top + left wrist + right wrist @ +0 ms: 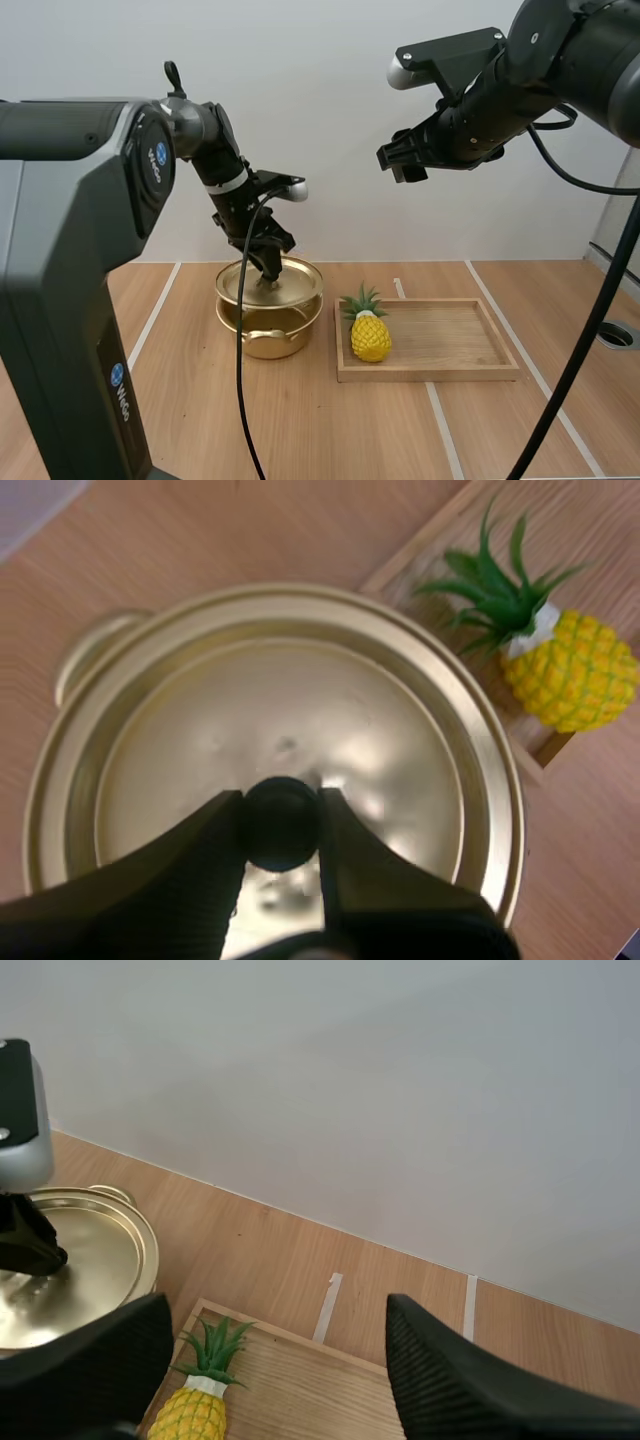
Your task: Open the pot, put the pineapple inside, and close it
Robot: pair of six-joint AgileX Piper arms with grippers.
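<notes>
A gold pot [268, 335] stands on the table with its gold lid [270, 283] just above it. My left gripper [268, 272] is down at the lid's middle, its fingers [200, 850] pinching the black knob [281, 822]. The lid [280, 750] is held up off the pot's rim. A yellow pineapple [370, 332] with green leaves lies on its side at the left end of the wooden tray [440, 345], just right of the pot; the pineapple [570, 670] is near the lid's edge. My right gripper [405, 160] hangs high above the tray, open, holding nothing, with the pineapple [200, 1405] below it.
The tray's right part [460, 335] is bare wood. White tape lines [440, 420] run across the wooden table. A wall stands close behind the pot and tray. A pot handle [85, 655] sticks out at the front.
</notes>
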